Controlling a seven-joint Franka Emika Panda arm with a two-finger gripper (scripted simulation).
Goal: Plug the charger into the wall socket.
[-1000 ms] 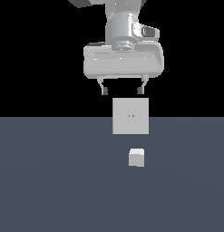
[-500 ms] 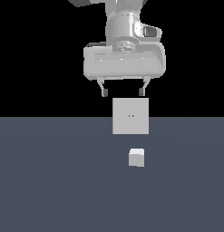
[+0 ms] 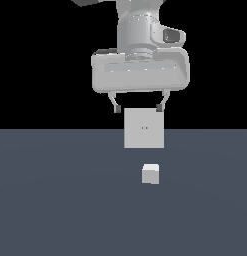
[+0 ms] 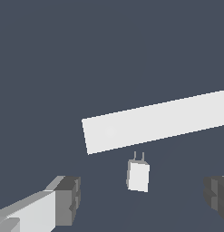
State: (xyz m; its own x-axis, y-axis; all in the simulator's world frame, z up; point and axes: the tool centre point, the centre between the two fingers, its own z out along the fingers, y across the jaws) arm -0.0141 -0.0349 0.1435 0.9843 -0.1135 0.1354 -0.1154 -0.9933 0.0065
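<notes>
The charger (image 3: 150,174) is a small pale cube lying on the dark floor, in front of the wall socket (image 3: 143,128), an upright light-grey square panel with two tiny yellowish dots at its centre. My gripper (image 3: 138,108) hangs open high above the floor, over the socket's top edge, with nothing between its fingers. In the wrist view the charger (image 4: 138,176) shows two thin prongs pointing toward the socket (image 4: 154,122), seen there as a long pale slab. One dark fingertip (image 4: 68,201) sits on each side of the charger, well apart from it.
A flat dark grey-blue floor (image 3: 55,200) stretches all around, with black background behind the socket. No other objects show.
The gripper has dropped slightly and turned a little. The charger and socket have not moved.
</notes>
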